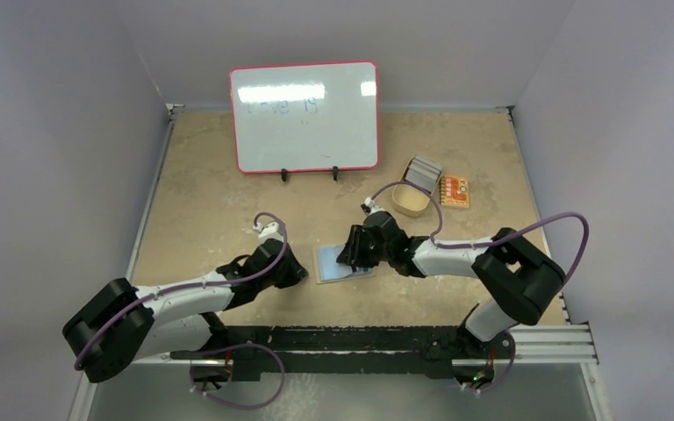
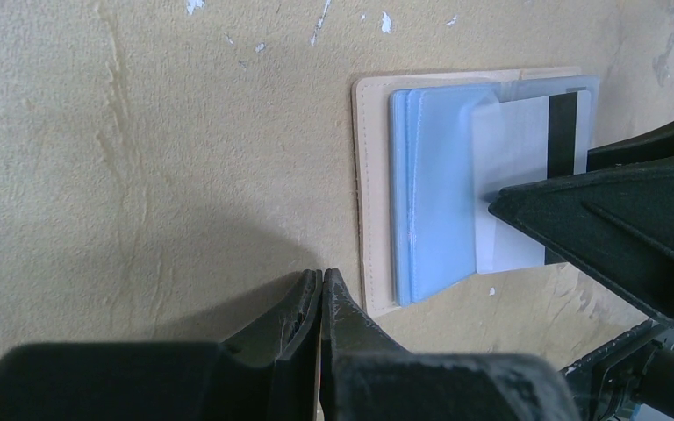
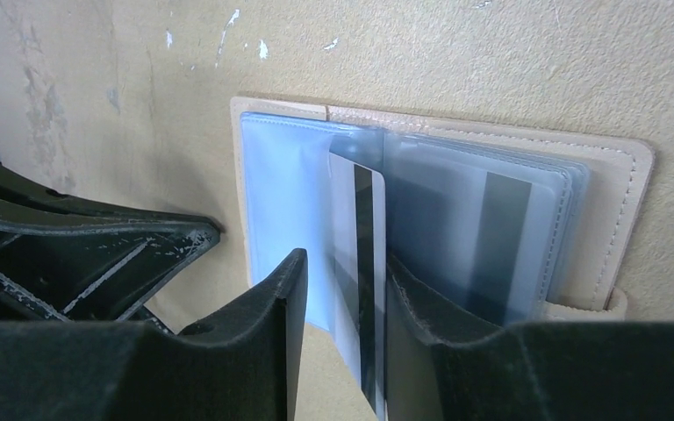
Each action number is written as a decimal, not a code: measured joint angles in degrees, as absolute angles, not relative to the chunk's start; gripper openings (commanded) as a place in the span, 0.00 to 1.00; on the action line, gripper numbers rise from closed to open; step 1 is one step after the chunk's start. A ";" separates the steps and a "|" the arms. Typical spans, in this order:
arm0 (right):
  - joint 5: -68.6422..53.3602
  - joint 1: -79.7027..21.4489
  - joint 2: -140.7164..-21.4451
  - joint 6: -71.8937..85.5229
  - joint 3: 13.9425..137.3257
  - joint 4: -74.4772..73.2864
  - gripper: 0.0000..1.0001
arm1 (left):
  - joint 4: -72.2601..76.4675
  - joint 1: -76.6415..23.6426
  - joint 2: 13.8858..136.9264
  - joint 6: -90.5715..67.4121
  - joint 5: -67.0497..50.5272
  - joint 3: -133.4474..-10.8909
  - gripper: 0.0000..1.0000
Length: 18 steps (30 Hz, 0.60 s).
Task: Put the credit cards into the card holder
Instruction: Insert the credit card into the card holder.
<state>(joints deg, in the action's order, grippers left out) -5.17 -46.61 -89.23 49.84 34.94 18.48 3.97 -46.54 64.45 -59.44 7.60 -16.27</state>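
Note:
The tan card holder (image 1: 326, 274) lies open on the table, its clear and blue sleeves (image 2: 430, 193) facing up. A white credit card (image 3: 360, 263) with a black stripe stands on edge among the sleeves, its far end tucked in. My right gripper (image 3: 342, 272) is open around that card, which leans by the right finger with a gap to the left one. My left gripper (image 2: 323, 276) is shut on nothing, its tips on the table beside the holder's stitched edge (image 2: 370, 175). More credit cards (image 1: 425, 171) are stacked at the back right.
A tan oval dish (image 1: 411, 200) and an orange spiral-bound notebook (image 1: 455, 191) sit at the back right next to the stack. A red-framed whiteboard (image 1: 304, 116) stands at the back. Both arms meet closely at the holder, the left gripper (image 1: 294, 272) beside it and the right gripper (image 1: 355, 254) over it.

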 measured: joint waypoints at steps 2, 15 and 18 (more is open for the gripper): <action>-5.15 -46.61 -89.23 49.80 34.92 18.52 0.30 | 4.16 -46.54 64.55 -59.44 7.51 -16.27 0.00; -8.51 -46.61 -93.82 49.84 34.89 27.09 0.30 | 2.57 -46.54 62.74 -61.12 7.27 -16.60 0.00; -8.51 -46.61 -93.84 49.84 34.89 27.11 0.30 | 2.48 -46.54 62.81 -61.41 7.60 -16.71 0.00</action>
<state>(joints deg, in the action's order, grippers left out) -8.51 -46.61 -93.84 49.84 34.89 27.11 2.48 -46.54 62.81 -61.41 7.60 -16.71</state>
